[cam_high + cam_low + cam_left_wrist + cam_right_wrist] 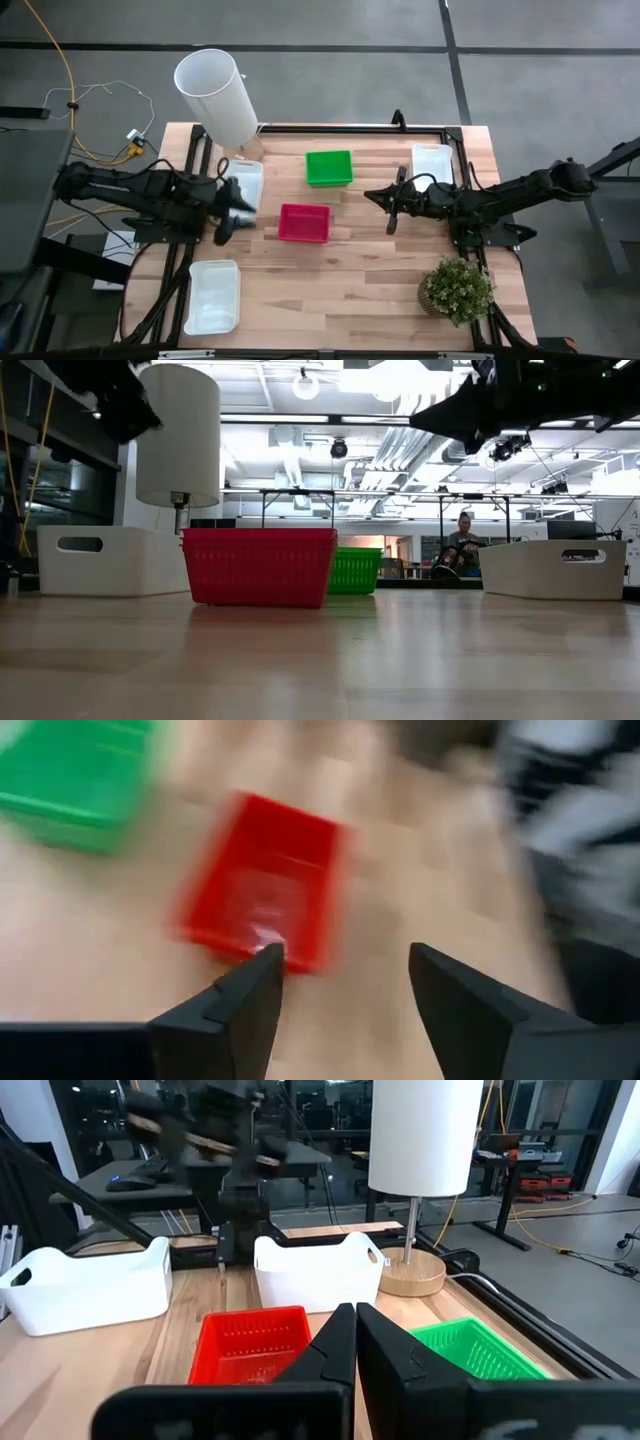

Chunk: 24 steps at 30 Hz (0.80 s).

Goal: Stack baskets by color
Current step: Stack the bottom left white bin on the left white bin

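left wrist view — red basket [262, 880] just beyond spread fingers [245, 1000]

No readable text, label, brand, number or sign is found in any of the four views. The red basket [303, 222], the green basket [329, 167] and the white baskets [212, 296] are shown with plain, unmarked walls. Nothing is printed on the tall white cylinder [217, 97], and no lettering can be made out on the wooden table [340, 290]. In the room beyond the table, seen from the low view, any signage is too small to be read.
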Available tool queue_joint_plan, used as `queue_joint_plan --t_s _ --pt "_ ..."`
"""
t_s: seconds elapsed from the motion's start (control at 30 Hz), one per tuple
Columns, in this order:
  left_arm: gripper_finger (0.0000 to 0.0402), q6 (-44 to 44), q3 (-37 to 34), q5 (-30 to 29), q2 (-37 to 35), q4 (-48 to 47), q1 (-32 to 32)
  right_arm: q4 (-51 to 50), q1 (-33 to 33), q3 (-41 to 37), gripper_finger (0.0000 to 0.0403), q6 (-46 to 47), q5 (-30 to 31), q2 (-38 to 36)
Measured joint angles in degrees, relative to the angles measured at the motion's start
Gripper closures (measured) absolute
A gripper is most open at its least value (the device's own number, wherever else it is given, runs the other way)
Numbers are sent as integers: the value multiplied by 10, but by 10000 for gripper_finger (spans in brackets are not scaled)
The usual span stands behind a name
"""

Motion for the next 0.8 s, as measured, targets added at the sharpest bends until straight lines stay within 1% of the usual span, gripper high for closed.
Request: queue_joint_plan --t_s 0.07,0.13,0.23,0.37,0.5,0.6,0.67,0.73,0.8 --pt "203 -28 13 43 16 1 -37 -4 0 0 403 0 0 0" --pt "208 -52 23 41 32 -5 -91 -5 0 0 403 0 0 0" --pt "214 -80 34 3 66 -12 -185 -7 0 0 403 0 0 0" --pt "222 -121 41 -50 131 -24 -315 -9 0 0 403 0 0 0" --pt "225 -115 61 -106 212 -41 -417 -9 0 0 403 0 0 0" --pt "225 -87 97 -155 278 -89 -469 -9 0 0 403 1 8 0" --pt "225 -62 117 -185 318 -128 -489 -9 0 0 403 1 14 0" --pt "225 -33 129 -190 357 -150 -502 -9 0 0 403 1 15 0" --pt "225 -4 139 -179 388 -158 -505 -9 0 0 403 1 15 0"
